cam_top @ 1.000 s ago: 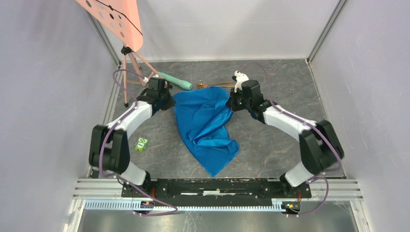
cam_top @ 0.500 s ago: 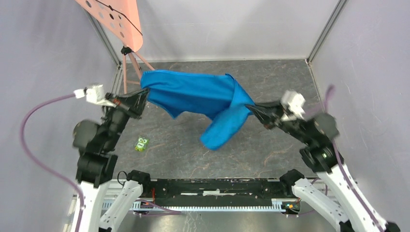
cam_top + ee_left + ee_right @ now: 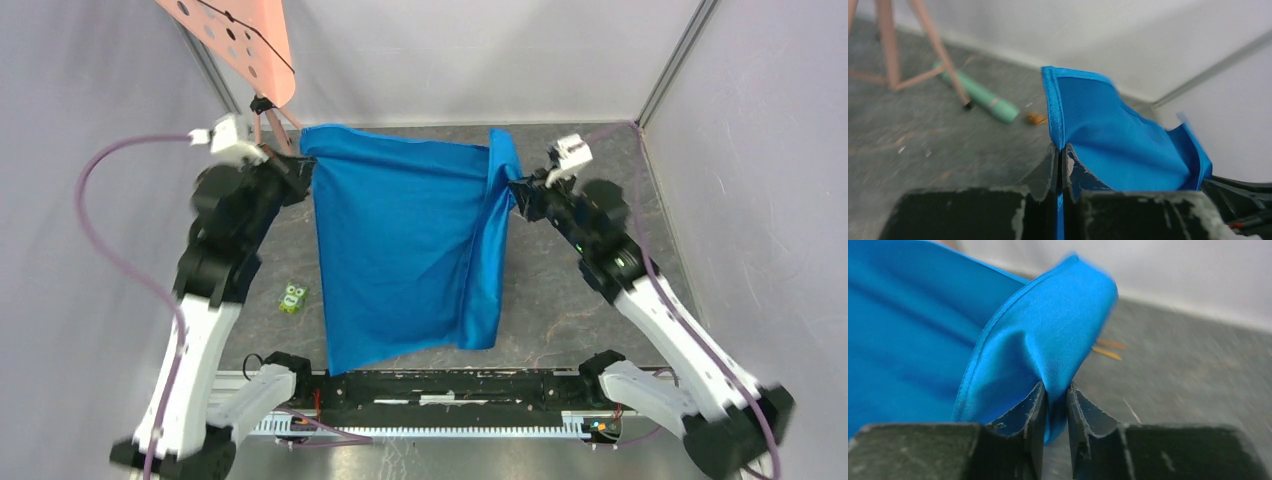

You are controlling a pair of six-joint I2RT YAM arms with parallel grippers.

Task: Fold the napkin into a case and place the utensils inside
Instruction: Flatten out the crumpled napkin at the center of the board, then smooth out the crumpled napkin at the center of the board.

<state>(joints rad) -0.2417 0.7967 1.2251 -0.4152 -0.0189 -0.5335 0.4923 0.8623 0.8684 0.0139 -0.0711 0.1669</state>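
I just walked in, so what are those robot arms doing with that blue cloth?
The left gripper and right gripper each pinch a top corner of the bright blue cloth napkin, holding it up spread between them. It isn't folded yet. The thin copper-gold metal utensils lie on the grey table.

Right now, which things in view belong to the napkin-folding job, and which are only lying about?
Job: napkin; utensils.
Lying about: mint-green cylinder; green toy; pink stand.

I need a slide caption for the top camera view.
The left gripper and the right gripper hold the blue napkin spread out by two corners.
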